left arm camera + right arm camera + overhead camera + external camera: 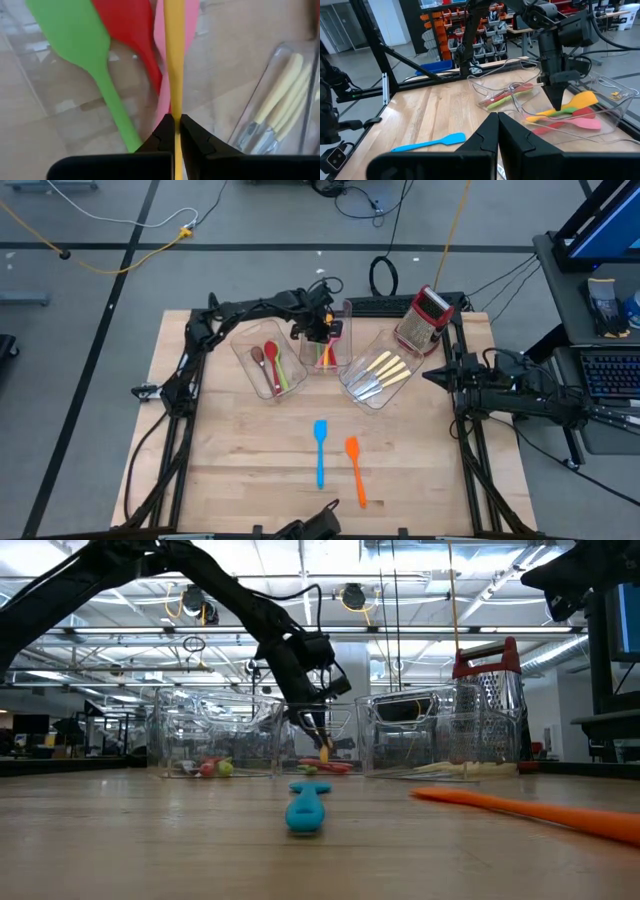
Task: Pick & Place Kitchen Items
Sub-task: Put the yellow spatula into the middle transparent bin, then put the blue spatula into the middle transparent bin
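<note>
The left gripper point(175, 120) has its fingers clenched on the yellow spatula point(173, 50) over the middle clear bin point(345, 315), handle running straight out from the fingers, blade tilted upward. The right gripper point(497, 120), fingers pressed together and empty, waits at the worktop's point(250, 460) right edge.

Blue spatula point(320, 450) and orange spatula point(355, 470) lie on bare wood (others sit binned), yellow spatula point(174, 60) pinched nearly flat.

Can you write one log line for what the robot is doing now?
left gripper: shut on slim yellow spatula, over middle clear plastic bin | right gripper: shut, waiting at table's right edge
</note>
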{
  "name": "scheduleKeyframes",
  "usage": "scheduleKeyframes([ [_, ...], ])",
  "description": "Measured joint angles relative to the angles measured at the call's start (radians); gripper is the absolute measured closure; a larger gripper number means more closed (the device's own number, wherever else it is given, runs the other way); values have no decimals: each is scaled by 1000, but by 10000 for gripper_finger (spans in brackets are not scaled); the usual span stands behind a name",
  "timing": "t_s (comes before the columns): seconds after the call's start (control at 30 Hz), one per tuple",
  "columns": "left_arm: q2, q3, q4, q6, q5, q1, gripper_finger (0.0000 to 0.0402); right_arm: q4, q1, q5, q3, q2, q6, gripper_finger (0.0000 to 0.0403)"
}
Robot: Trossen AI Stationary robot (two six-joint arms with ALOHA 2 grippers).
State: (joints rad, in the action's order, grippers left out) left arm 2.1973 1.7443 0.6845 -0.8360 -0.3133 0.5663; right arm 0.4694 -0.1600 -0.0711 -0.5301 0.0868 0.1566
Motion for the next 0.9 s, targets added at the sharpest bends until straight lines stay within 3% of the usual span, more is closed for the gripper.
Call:
scheduleKeyframes([
  [0.23,3,0,-6,20,4,0,390,0,0,0,0,0,0,403],
  [0.7,0,0,-7,22,0,6,280,0,0,0,0,0,18,403],
  [0.9,-56,0,-32,30,-17,25,253,-1,0,-1,0,0,16,403],
])
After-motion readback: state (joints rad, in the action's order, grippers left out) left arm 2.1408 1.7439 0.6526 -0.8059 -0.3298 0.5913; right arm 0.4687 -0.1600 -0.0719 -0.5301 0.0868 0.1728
